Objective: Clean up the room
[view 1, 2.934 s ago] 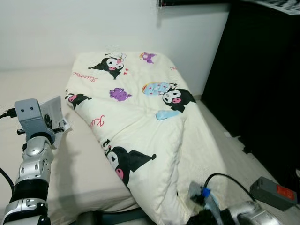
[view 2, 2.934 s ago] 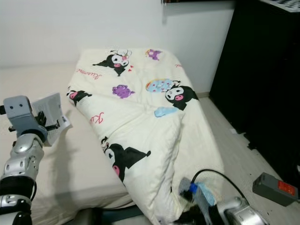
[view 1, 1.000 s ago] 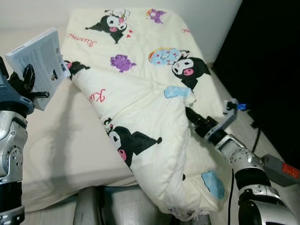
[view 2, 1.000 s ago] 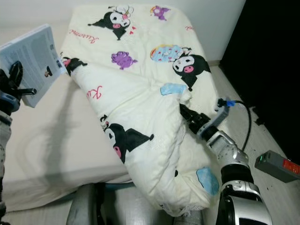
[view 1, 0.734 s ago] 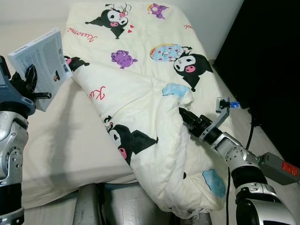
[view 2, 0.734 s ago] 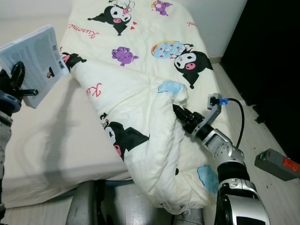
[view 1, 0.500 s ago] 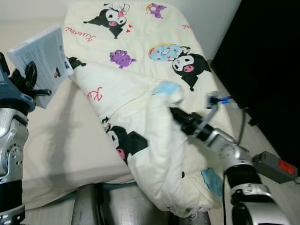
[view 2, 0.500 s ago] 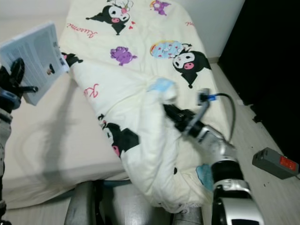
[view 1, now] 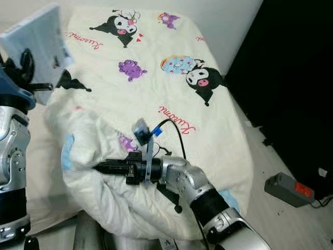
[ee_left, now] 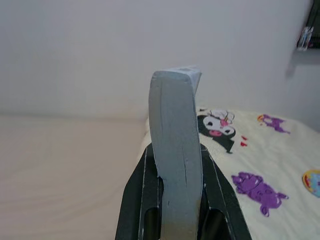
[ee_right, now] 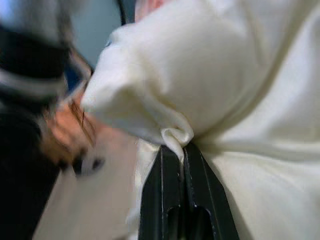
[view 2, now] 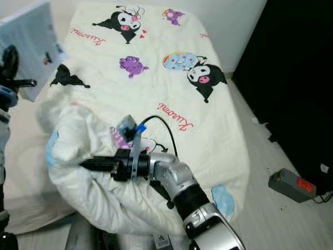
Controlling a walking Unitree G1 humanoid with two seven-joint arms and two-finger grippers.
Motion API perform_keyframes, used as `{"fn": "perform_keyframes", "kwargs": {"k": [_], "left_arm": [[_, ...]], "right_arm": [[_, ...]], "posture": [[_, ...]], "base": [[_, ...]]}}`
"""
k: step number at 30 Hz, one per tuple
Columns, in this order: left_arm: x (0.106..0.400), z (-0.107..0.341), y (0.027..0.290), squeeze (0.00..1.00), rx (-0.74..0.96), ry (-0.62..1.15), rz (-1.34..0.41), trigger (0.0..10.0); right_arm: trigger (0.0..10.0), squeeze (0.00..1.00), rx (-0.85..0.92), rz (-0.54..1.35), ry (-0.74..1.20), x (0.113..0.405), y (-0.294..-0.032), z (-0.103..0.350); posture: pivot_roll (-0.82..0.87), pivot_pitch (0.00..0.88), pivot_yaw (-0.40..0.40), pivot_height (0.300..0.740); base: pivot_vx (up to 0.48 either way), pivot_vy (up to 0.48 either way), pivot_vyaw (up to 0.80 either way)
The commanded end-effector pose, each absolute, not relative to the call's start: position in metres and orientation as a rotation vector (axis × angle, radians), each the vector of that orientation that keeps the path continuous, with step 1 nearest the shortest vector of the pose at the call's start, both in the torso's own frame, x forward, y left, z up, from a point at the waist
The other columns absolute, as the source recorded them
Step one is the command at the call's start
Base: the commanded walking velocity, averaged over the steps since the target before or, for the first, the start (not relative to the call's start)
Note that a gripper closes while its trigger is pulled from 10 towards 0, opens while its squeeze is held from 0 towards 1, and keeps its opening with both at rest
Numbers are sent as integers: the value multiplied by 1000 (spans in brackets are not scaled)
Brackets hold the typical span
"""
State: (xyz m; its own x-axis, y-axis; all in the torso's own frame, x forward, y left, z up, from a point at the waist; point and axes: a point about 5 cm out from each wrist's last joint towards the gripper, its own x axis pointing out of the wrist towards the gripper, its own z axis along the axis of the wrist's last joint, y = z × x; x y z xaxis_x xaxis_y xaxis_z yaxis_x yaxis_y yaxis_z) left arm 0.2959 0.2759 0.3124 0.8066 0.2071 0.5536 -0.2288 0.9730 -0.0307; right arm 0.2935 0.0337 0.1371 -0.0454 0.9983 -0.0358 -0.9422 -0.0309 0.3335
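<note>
Holding a grey book (view 1: pixel 35 37) upright at the far left, the left gripper (view 1: pixel 25 78) has its 2 black fingers (ee_left: pixel 137 200) pressed against the book's covers, the spine standing between them in the left wrist view. Under that arm lies the bare cream mattress (view 1: pixel 36 172), which runs along the left side of the bed beside a pale wall (ee_left: pixel 100 55). Next comes the quilt (view 1: pixel 171 83), cream with black cartoon characters, purple and blue figures and red lettering; it lies flat over the far and right parts of the bed, while its near left portion is heaped into a thick rumpled roll (view 1: pixel 104 198) at the bed's near edge, with a blue patch showing on the roll's left end. The right gripper (view 1: pixel 100 166) reaches across the robot's front, pointing to the left, and lies on top of that roll; in the right wrist view its 2 fingers (ee_right: pixel 172 200) are closed together with a small pinch of the quilt's fabric caught at their tips. A black cable (view 1: pixel 174 130) with a blue connector loops above the right wrist. Blurred dark and orange shapes sit beyond the fabric in the right wrist view, and what they are cannot be told. To the right of the bed runs pale wood flooring (view 1: pixel 260 219), where a grey box with a red label (view 1: pixel 286 188) lies, and beside it stands a tall black piece of furniture (view 1: pixel 291 73).
</note>
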Motion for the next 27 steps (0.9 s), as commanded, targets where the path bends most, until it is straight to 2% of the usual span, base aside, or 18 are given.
{"fn": "perform_keyframes", "kwargs": {"k": [1,3,4,10,14,19,23,25,26,27], "left_arm": [[295,325,273,0,50,-656,230,0],[297,325,272,0,48,-656,229,0],[299,325,270,0,47,-657,226,0],[308,322,262,0,24,-659,202,0],[315,319,253,0,5,-650,174,0],[325,309,232,0,-27,-622,88,353],[332,298,213,0,-31,-581,5,588],[336,288,200,0,-5,-535,-56,627],[336,288,200,0,-5,-535,-56,627],[338,282,197,0,11,-511,-75,667]], "right_arm": [[10000,490,148,1626,396,268,67,114],[10000,490,119,1617,412,267,65,109],[10000,1000,110,1595,425,267,60,104],[10000,1000,174,1508,451,274,36,91],[10000,1000,283,1491,414,278,22,97],[10000,1000,517,1491,287,279,-9,119],[10000,1000,584,1537,225,273,-30,132],[10000,988,602,1437,177,283,-47,136],[10000,988,602,1437,177,283,-47,136],[10000,918,600,1357,164,291,-56,135]], "posture": [[43,124,-104,530],[43,124,-104,530],[30,112,-99,530],[1,87,-89,530],[-19,67,-84,530],[-39,43,-76,530],[-52,33,-70,530],[-59,26,-65,530],[-59,26,-65,530],[-59,24,-64,530]], "base": [[0,0,0],[0,0,0],[0,0,0],[0,0,0],[0,0,0],[0,0,0],[0,0,0],[0,0,0],[0,0,0],[0,0,0]]}}
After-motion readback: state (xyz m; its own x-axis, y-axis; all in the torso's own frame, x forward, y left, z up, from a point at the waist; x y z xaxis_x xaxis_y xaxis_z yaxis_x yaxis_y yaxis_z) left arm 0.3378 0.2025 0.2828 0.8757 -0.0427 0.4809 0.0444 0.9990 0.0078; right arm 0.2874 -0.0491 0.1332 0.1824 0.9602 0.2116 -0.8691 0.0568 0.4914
